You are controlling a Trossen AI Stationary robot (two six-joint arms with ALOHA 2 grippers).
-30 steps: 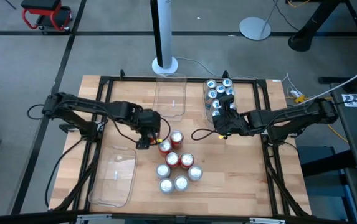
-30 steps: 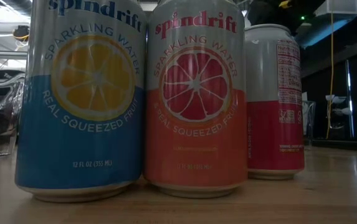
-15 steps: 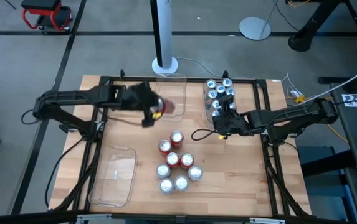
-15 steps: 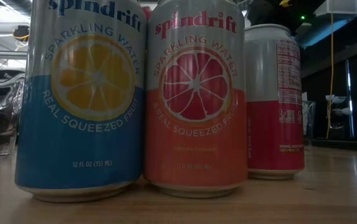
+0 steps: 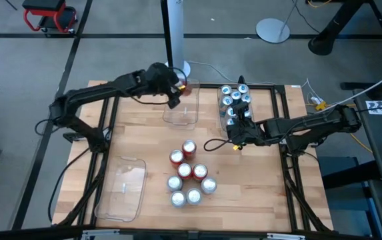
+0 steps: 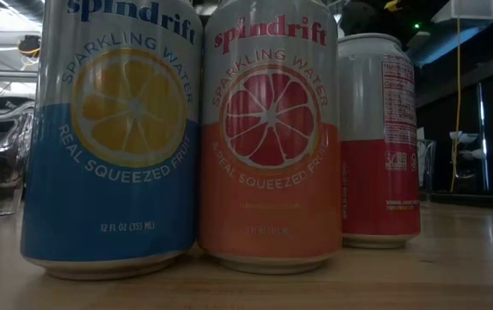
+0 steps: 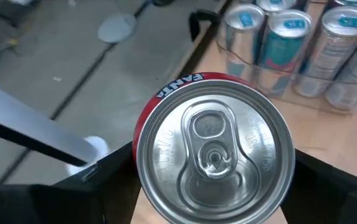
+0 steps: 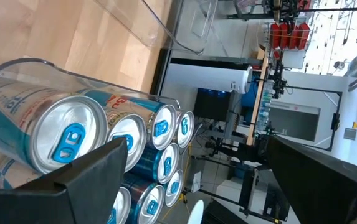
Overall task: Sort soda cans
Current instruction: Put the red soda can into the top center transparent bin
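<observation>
The left arm reaches across to the bench's (image 5: 131, 140) far edge, its left tool (image 5: 175, 91) clamped on a red can (image 7: 214, 147) held tilted over the far end of a clear tray (image 5: 183, 110). The right arm lies low across the bench's right side, its right tool (image 5: 234, 128) spread wide, nothing between its fingers, beside the tray of blue cans (image 5: 234, 97). More soda cans (image 5: 187, 175) cluster mid-bench.

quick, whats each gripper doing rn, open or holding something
Left gripper: closed on a red soda can, over the far end of the middle clear tray.
Right gripper: open, empty, beside the tray of blue cans.
</observation>
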